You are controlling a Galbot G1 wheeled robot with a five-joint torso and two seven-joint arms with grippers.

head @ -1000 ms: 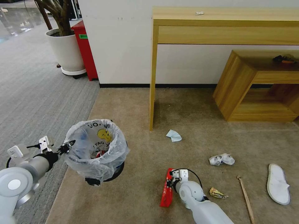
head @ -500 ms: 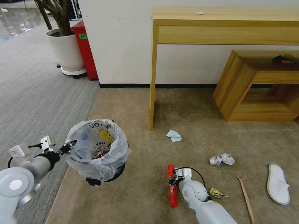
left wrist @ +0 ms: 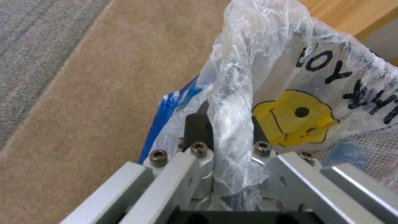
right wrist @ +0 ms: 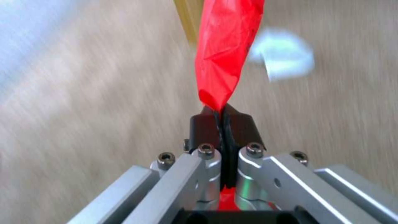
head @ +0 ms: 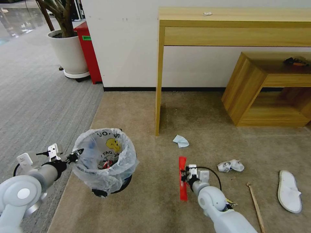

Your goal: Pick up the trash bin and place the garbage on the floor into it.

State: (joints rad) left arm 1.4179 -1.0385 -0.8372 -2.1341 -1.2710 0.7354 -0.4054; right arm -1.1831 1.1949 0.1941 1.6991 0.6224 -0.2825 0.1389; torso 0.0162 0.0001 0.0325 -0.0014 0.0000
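Beige short-pile carpet (head: 155, 207) meets grey ribbed carpet on the robot's left, white wall w/ a tall wooden console table (head: 233, 19) and a lower wooden bench (head: 259, 84) behind. Left gripper (head: 77, 154) is clamped on the rim of the trash bin (head: 105, 160); wrist view shows bag plastic pinched between the fingers, bin apparently lifted off the carpet & mouth up, probably so litter can be dropped in from above; some red scrap already lies inside. Right gripper (head: 185, 173) is pinched tight on a red wrapper (head: 183, 178), held near its middle so the strip sticks out on both sides of the fingers, clear of the carpet, well to the right of the bin. Left on the carpet: pale blue paper scrap (head: 180, 141) near the table leg (head: 158, 97), crumpled white paper (head: 230, 165), wooden stick (head: 256, 207), white slipper (head: 289, 191), small yellowish wrapper (head: 231, 203) by the right arm. Nothing lies between wrapper & bin; the table leg stands farther back, the potted plant (head: 66, 48) and red cabinet (head: 87, 51) well off
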